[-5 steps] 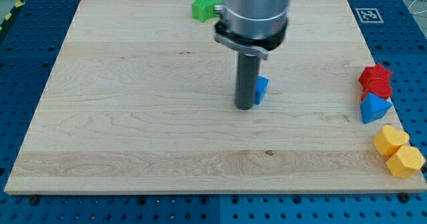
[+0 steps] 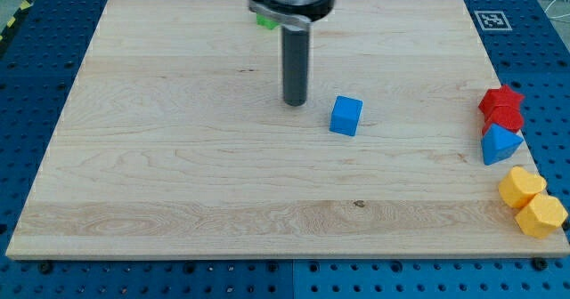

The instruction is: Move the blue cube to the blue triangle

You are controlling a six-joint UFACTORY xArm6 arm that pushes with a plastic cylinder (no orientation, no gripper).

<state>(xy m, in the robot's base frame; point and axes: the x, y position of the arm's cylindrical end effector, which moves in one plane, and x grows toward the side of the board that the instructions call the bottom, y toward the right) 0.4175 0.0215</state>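
The blue cube [image 2: 346, 116] sits on the wooden board [image 2: 178, 157], a little right of the middle. The blue triangle [image 2: 499, 145] lies at the board's right edge, far to the right of the cube. My tip [image 2: 295, 102] stands on the board to the upper left of the blue cube, with a small gap between them. The rod rises from the tip to the view's top.
A red round block [image 2: 502, 108] sits just above the blue triangle, touching it. Two yellow blocks [image 2: 532, 202] lie below the triangle, at the board's right edge. A green block [image 2: 264, 19] shows partly behind the arm at the top.
My tip has moved up and to the left, away from the blue cube. The cube, half hidden behind the rod before, now shows whole in about the same place.
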